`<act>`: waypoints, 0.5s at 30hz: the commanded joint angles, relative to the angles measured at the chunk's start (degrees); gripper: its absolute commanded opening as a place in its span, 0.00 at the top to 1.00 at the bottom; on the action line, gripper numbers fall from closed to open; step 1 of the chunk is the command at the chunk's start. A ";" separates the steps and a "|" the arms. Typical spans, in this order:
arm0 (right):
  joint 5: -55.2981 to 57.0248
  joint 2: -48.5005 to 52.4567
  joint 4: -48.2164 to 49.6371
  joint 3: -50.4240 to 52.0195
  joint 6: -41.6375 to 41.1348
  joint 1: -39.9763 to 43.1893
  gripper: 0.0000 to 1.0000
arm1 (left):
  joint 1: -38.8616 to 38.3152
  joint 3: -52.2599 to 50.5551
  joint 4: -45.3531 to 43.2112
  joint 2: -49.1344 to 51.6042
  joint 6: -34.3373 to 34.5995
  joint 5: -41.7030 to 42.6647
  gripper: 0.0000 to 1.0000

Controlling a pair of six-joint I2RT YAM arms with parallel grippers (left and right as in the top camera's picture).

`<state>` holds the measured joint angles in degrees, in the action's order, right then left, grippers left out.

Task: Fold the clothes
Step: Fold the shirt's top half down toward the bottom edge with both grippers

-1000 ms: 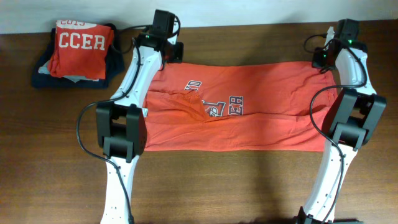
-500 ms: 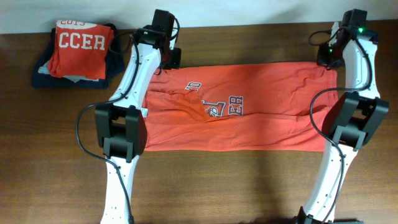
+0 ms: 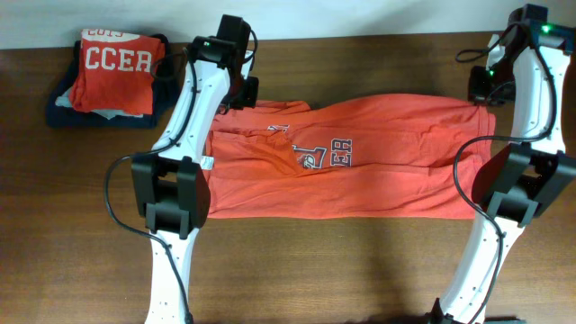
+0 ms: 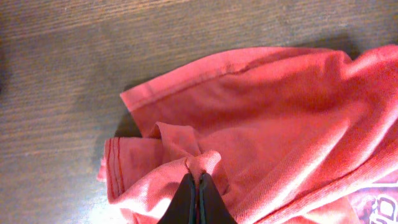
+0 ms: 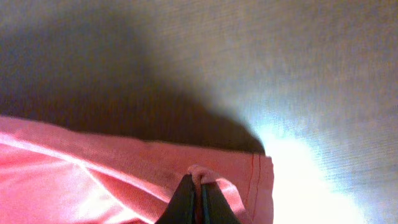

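I am looking down on a dark wooden bench. The orange-red T-shirt is lying spread across its middle, long side running left to right, with the navy-and-white chest print facing up near the centre.

I am gripping the shirt at its two far corners. The left gripper is pinched tight on a small peak of cloth beside a stitched edge, and the fabric around it is bunching into loose folds. The right gripper is clamped on a nub of cloth just inside the far-right corner's seam. A dark shadow beneath suggests this corner is hanging a little above the wood.

At the far-left corner of the bench, well apart from the shirt, a folded red shirt lettered "CCER" is resting on a dark navy garment.

I am judging this to be the start of a lengthwise fold, with the far edge gripped and ready to be brought over. The next move calls for both arms travelling toward me together, holding the edge taut between them. They should then be laying it along the near edge before letting go.
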<state>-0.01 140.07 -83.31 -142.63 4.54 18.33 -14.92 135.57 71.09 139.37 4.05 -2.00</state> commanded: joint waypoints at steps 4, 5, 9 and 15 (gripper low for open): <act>0.46 -3.34 -8.46 -1.20 -0.28 -0.22 0.96 | 0.50 1.11 3.39 -4.83 -0.28 -5.11 0.99; 0.48 -3.34 -10.47 -1.18 -0.28 -0.22 0.96 | 0.59 1.11 4.44 -4.83 -0.28 -5.42 0.99; 0.42 -3.45 -14.05 -1.16 -1.25 -0.20 0.96 | 1.07 1.11 7.41 -4.83 0.31 -5.38 0.99; -2.27 -4.70 -14.05 -0.26 -2.23 0.11 0.96 | 3.30 1.11 13.70 -4.85 3.19 -4.68 0.99</act>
<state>-1.06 139.24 -97.08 -142.67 3.11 18.33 -13.45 135.63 83.11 136.81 5.45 -6.04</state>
